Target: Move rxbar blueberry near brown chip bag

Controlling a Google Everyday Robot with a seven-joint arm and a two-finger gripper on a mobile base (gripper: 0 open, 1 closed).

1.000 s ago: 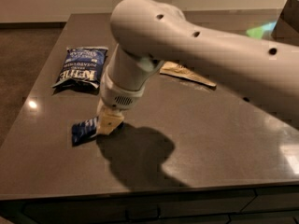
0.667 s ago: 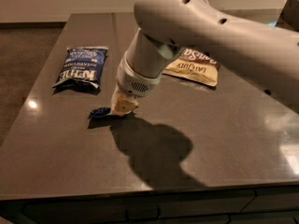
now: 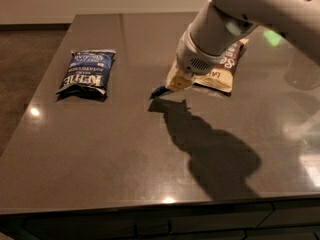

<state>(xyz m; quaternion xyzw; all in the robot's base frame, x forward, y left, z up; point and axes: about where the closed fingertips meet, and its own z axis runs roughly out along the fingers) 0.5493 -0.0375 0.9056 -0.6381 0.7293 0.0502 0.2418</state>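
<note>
My gripper (image 3: 176,83) hangs from the white arm over the middle of the dark table and is shut on the rxbar blueberry (image 3: 159,91), a small dark blue wrapper whose end sticks out to the left, just above the tabletop. The brown chip bag (image 3: 226,67) lies flat directly behind and right of the gripper, partly hidden by the arm; its brown top with white lettering and cream lower part show. The bar is a short way from the bag's near left corner.
A blue Kettle chip bag (image 3: 86,72) lies flat at the left of the table (image 3: 125,149). The table's left and front edges drop off to the floor. The arm's shadow falls on the table in front of the gripper.
The gripper has carried the bar from the front left of the table, to the right and back, toward the brown chip bag. The Kettle bag has not moved.
</note>
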